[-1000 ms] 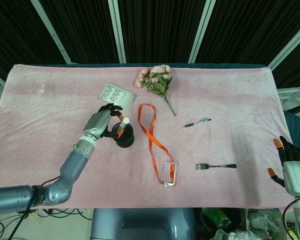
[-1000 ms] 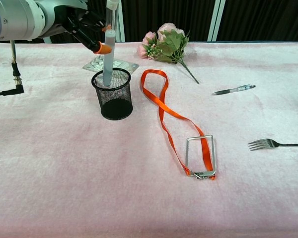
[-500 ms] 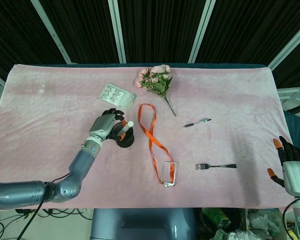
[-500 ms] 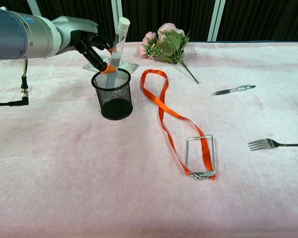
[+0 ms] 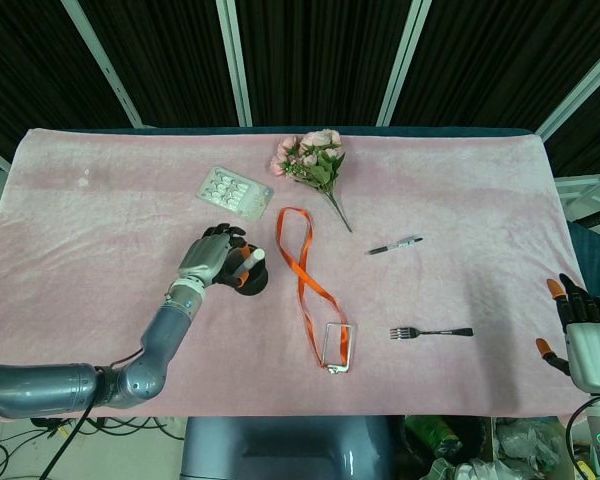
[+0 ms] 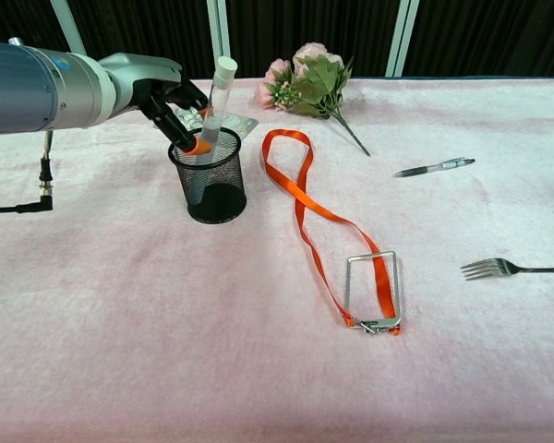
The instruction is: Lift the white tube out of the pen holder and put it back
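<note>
The left hand (image 6: 171, 106) held the white tube (image 6: 210, 115) nearly seated in the mesh pen holder (image 6: 209, 175); only release remained, I judged.

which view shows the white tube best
The chest view: the white tube shows side-on, tilted, its lower end inside the mesh pen holder, with the left hand at it. The head view shows only its short top end, foreshortened from above beside the hand's fingers.
</note>
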You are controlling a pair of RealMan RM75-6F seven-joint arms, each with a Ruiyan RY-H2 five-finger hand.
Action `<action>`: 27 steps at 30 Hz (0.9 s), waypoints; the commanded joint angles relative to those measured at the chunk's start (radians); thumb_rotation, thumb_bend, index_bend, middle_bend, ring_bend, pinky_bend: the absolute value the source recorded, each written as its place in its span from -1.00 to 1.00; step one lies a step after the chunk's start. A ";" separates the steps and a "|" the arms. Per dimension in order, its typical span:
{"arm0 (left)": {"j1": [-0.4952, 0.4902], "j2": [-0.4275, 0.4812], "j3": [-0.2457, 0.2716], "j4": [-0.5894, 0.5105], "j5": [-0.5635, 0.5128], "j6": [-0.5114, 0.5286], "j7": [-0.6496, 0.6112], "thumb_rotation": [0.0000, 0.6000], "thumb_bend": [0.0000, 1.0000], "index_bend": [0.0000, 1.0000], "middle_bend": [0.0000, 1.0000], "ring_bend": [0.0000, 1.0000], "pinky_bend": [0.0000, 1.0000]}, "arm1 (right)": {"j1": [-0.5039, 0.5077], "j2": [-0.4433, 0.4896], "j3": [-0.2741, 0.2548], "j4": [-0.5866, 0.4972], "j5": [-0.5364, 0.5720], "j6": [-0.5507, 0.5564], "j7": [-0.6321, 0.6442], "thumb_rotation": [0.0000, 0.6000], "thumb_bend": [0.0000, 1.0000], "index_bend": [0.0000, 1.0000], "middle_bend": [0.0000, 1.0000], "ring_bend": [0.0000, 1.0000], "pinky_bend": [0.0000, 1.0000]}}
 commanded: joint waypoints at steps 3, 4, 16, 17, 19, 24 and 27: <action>-0.002 -0.002 0.002 0.001 -0.002 -0.003 0.000 1.00 -0.24 -0.08 -0.73 -1.00 -1.00 | 0.000 0.000 0.000 -0.001 0.001 -0.001 0.000 1.00 -0.69 -1.00 -0.92 -0.75 -0.64; -0.003 -0.002 0.004 0.002 -0.003 -0.004 0.002 1.00 -0.24 -0.11 -0.73 -1.00 -1.00 | 0.000 0.000 0.000 -0.001 0.001 -0.001 0.000 1.00 -0.69 -1.00 -0.92 -0.75 -0.64; -0.015 -0.001 0.015 -0.008 -0.017 0.011 0.027 1.00 -0.29 -0.30 -0.74 -1.00 -1.00 | 0.000 -0.001 0.002 0.002 0.000 0.003 0.001 1.00 -0.69 -1.00 -0.92 -0.75 -0.64; -0.014 0.000 0.014 -0.010 -0.016 0.012 0.026 1.00 -0.29 -0.30 -0.74 -1.00 -1.00 | 0.000 -0.001 0.002 0.002 0.000 0.003 0.001 1.00 -0.69 -1.00 -0.92 -0.75 -0.64; -0.013 0.003 0.014 -0.013 -0.015 0.013 0.026 1.00 -0.29 -0.30 -0.74 -1.00 -1.00 | 0.000 -0.001 0.002 0.002 -0.001 0.003 0.001 1.00 -0.69 -1.00 -0.92 -0.75 -0.64; -0.009 0.020 0.015 -0.030 -0.012 0.025 0.029 1.00 -0.29 -0.30 -0.74 -1.00 -1.00 | -0.001 -0.001 0.002 0.001 -0.002 0.006 0.002 1.00 -0.69 -1.00 -0.92 -0.75 -0.64; -0.002 0.033 0.009 -0.045 -0.003 0.027 0.020 1.00 -0.29 -0.30 -0.74 -1.00 -1.00 | -0.001 0.000 0.002 0.001 -0.001 0.005 0.003 1.00 -0.69 -1.00 -0.92 -0.75 -0.64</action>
